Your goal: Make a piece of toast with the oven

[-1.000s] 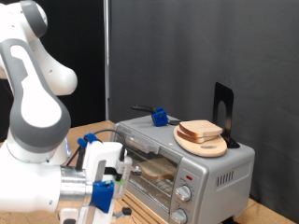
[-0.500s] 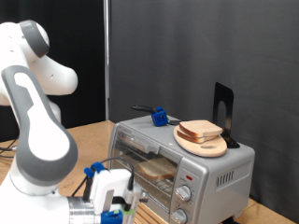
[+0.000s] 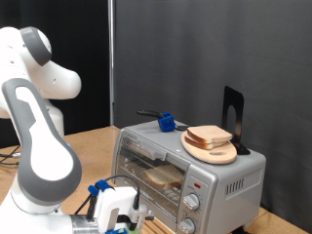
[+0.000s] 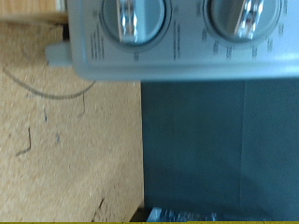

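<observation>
Since the earlier frames your gripper [image 3: 115, 218] has dropped from beside the oven door to the bottom edge of the exterior view, and part of it is now cut off there. You can see its white body with blue fittings just beside the oven's [image 3: 190, 166] lower front corner, on the exterior view's left of the door. I cannot tell how far the jaws are parted, nor whether anything sits between them; neither view shows the fingertips.

Look through the glass door and you find the piece of toast [image 3: 164, 176] lying flat on the rack inside the oven. Two more bread slices rest stacked on the round wooden plate [image 3: 211, 151] on the oven's roof, near the exterior view's right end, with a black stand [image 3: 233, 118] upright behind it and a small blue object [image 3: 167, 122] farther back on the roof.

Your wrist view looks at the oven's front panel from close by: two round knobs [image 4: 137, 19] fill its upper part, with the panel's lower edge just under them. Below that edge lie the pale wooden counter [image 4: 65, 140] and a dark backdrop [image 4: 220, 145]. You have open room along the counter on the exterior view's left; the oven front sits tight against the gripper.
</observation>
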### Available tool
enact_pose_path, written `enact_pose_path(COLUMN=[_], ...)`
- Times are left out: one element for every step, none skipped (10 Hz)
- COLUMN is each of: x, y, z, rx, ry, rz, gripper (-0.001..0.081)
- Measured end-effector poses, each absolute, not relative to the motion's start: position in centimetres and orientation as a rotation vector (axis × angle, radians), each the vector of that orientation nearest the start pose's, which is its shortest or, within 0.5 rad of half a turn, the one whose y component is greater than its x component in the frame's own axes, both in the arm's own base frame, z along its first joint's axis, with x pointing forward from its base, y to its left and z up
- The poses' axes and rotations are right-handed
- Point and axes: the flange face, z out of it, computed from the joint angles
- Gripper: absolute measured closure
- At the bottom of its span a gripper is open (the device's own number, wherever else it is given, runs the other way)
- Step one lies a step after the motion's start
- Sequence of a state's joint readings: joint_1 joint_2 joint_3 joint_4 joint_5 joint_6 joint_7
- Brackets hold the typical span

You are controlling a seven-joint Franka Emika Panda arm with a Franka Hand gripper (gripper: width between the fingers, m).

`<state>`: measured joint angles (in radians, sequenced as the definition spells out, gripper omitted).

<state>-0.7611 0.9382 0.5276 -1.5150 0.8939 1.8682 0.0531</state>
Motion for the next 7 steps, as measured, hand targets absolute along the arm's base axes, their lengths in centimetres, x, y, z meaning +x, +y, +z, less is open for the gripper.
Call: enact_pose_path(x=[66.1, 66.4, 66.8, 67.1, 67.4, 67.5, 67.6], y=[-15.1, -14.8, -14.5, -14.0, -13.6, -13.1, -12.7], z=[17.9, 18.2, 18.4, 18.4, 18.2, 17.7, 17.3], rx=[-1.677, -1.684, -1.689, -1.694, -1.696, -1.695, -1.697], ry=[0.811, 0.802, 0.794, 0.786, 0.779, 0.775, 0.774], rz=[0.417, 0.424, 0.421, 0.421, 0.424, 0.431, 0.431], gripper=[0.0124, 0.0124, 0.0124, 0.0124, 0.0124, 0.0124, 0.0124])
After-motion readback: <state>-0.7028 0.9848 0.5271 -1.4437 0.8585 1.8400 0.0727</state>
